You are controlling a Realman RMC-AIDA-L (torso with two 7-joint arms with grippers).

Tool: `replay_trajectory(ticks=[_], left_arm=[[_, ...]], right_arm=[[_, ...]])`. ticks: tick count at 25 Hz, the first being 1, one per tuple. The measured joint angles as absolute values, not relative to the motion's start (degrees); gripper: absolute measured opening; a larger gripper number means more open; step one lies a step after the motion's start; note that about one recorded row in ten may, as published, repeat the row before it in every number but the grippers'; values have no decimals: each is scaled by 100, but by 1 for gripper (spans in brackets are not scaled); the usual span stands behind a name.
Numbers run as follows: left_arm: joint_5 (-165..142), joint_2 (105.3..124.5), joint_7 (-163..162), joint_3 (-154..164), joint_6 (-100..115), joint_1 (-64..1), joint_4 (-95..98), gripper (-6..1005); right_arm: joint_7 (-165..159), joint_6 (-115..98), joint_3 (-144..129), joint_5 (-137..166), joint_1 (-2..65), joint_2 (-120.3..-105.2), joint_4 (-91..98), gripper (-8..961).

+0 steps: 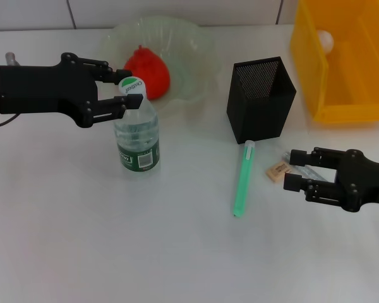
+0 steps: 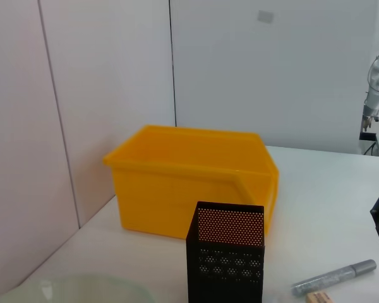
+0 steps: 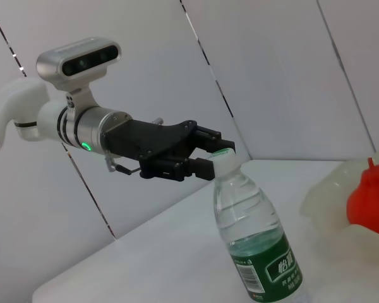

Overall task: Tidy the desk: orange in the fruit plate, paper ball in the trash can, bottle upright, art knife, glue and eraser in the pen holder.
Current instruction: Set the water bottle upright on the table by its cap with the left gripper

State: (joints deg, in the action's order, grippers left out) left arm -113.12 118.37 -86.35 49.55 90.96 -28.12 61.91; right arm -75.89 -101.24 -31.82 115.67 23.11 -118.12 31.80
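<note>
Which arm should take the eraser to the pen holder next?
Right, likely. Its tool sits right beside the eraser, with the pen holder just behind. The left tool is across the desk at the upright bottle's cap.

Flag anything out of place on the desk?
Three items lie loose on the desk beside the pen holder: a green pen-like tool, the eraser and a grey marker-like stick. Nothing spilled.
</note>
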Motion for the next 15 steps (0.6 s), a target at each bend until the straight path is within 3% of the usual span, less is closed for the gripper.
replay_trajectory(ticks=[15], left_arm=[[-11119,11854,-8562,4919,9091,-2731,6053,477]], right_arm=[[-7576,-10157,-3190,11568,2285,-11813,3182,641]])
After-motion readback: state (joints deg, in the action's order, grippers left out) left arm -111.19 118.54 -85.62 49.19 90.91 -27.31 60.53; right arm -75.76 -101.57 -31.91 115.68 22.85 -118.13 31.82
